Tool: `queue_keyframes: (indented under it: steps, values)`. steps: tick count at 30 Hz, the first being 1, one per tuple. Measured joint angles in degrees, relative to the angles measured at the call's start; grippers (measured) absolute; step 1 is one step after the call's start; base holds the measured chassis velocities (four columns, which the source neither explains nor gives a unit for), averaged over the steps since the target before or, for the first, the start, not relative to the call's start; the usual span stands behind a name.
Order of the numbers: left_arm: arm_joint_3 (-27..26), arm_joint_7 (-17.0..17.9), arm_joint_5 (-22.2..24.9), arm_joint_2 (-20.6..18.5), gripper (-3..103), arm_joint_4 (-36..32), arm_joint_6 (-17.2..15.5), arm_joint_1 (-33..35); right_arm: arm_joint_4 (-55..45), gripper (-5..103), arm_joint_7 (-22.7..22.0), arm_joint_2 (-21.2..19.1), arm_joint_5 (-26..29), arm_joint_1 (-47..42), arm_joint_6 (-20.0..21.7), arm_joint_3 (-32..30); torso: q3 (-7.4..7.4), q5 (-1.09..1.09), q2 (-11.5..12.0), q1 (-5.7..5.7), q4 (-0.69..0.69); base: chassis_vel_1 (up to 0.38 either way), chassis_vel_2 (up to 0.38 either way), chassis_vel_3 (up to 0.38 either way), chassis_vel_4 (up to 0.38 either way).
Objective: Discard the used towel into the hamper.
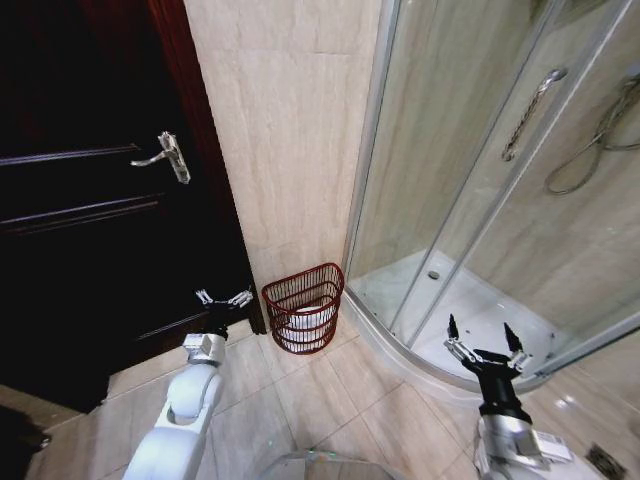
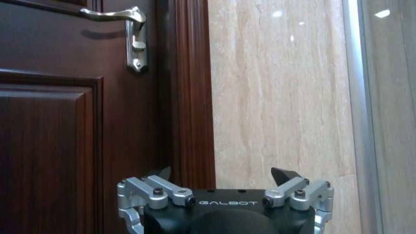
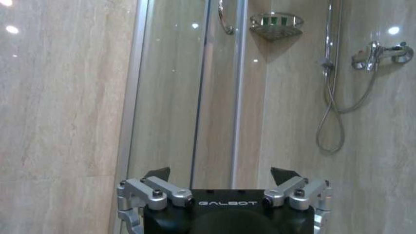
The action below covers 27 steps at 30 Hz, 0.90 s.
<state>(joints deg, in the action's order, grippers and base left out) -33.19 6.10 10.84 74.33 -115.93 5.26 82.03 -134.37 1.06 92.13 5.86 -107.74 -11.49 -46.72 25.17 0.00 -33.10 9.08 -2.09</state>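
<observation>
Against the wall, the hamper [image 1: 304, 308] half-hides something white; both tools hang released and empty.

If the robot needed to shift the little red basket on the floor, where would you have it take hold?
I would grip the top rim of the hamper from above, on its front edge. It stands upright against the wall with its mouth open, and the left gripper, open, sits just beside it. Something white lies inside, so keep the fingers on the rim.

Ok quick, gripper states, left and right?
Left gripper: open, empty, beside the hamper.
Right gripper: open, empty, by the shower enclosure.
</observation>
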Motion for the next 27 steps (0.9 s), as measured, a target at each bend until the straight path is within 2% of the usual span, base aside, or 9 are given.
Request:
queue_keyframes:
  steps: [16,27]
  values:
    - [0.34,-0.35,0.12,-0.88,100,1.67,1.75,-0.25,0.28,100,-0.32,0.0,-0.44,-0.39,-0.48,-0.47,0.0,0.0,0.0,0.0,0.0,0.0,0.0,0.0,0.0]
    - [0.86,-0.4,0.1,-1.02,100,2.72,2.9,-0.39,0.7,100,-1.07,0.0,-0.67,-0.62,-0.8,-0.7,0.0,0.0,0.0,0.0,0.0,0.036,-0.077,-0.033,0.084]
